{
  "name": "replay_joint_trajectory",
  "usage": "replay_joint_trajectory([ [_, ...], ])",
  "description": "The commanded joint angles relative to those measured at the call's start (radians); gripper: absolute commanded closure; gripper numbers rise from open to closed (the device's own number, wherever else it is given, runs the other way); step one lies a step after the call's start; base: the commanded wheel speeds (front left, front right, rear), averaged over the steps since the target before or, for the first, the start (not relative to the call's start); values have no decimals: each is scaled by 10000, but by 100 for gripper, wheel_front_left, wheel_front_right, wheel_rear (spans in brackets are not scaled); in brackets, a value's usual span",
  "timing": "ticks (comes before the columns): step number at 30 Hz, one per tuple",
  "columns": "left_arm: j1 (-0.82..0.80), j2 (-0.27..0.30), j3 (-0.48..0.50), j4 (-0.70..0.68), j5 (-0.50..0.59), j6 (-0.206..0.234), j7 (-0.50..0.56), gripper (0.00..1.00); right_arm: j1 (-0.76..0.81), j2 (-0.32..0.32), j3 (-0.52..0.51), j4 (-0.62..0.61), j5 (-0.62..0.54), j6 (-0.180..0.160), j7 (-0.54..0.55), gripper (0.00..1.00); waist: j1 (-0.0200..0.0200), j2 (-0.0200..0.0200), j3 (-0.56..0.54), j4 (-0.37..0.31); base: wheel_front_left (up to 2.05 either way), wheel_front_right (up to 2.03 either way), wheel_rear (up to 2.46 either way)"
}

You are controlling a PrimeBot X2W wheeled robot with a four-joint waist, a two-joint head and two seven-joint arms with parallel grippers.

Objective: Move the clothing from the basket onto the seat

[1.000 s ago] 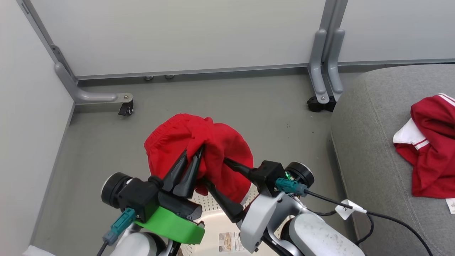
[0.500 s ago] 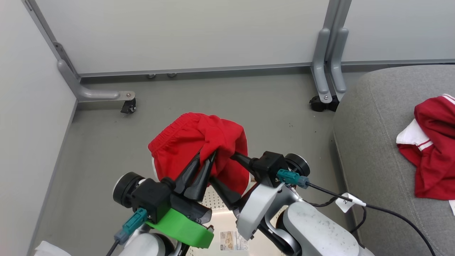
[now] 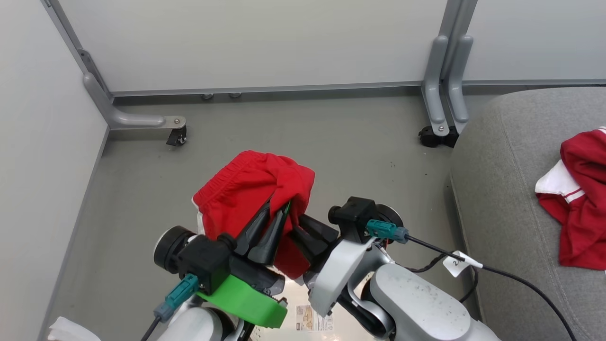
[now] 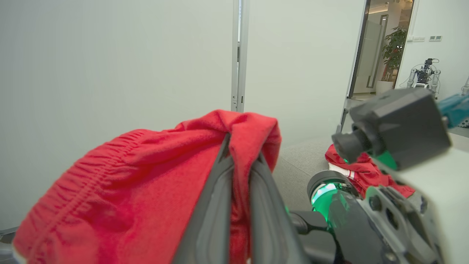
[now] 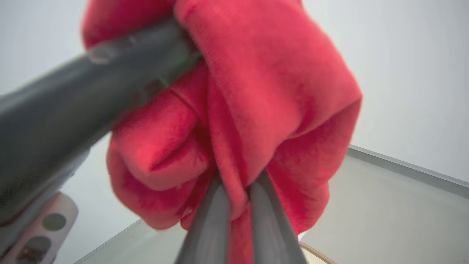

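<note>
Pale partition panels (image 3: 265, 42) on grey metal feet enclose a bare grey floor (image 3: 331, 142); a small black caster (image 3: 176, 138) sits under the left foot. At the right edge is the seat (image 3: 502, 180), a broad grey upholstered cushion with a rounded corner and a stitched seam.

The shorts (image 3: 241, 189) hang in the air above the floor, to the left of the seat and well apart from it. They are plain bright red, bunched into a rounded lump, with the gathered elastic waistband running along the upper left edge. In the left wrist view the ribbed waistband is clear, and a fold of cloth rises over the fingertips.

The left gripper (image 3: 279, 204) has its two dark fingers pressed together on a fold near the top of the bundle. The right gripper (image 5: 238, 183) comes in from the right and lower down, its fingers also closed, pinching a ridge of red fabric between them. So both grippers grip the same garment, close together.

The shirt (image 3: 584, 208) lies crumpled on the seat near the picture's right edge, red with a white panel and thin stripes showing at its left side.

Below the arms a part of the basket (image 3: 292, 331) shows, its cream base carrying a label sticker.
</note>
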Motion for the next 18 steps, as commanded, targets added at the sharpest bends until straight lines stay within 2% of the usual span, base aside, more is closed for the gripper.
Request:
replay_joint_trajectory([
  [1,-203,34,27,0,54,73,-47,53,-133,7,84,78,143,-11,-106,100,0,0,10,8,0,0,0],
  [2,-213,57,25,19,110,117,-19,0,-133,6,114,113,234,-11,-144,100,0,0,15,12,0,0,0],
  [6,-242,165,66,-53,266,214,-96,0,-186,3,44,303,459,-11,-283,100,0,0,22,18,0,0,0],
  [10,-204,319,110,-187,340,114,-202,0,-281,2,-309,607,480,-11,-369,100,0,0,24,-16,0,0,0],
  [18,138,702,352,-249,132,-3,-304,0,-103,6,-1902,1290,-91,-11,-346,100,0,0,71,-250,0,0,0],
])
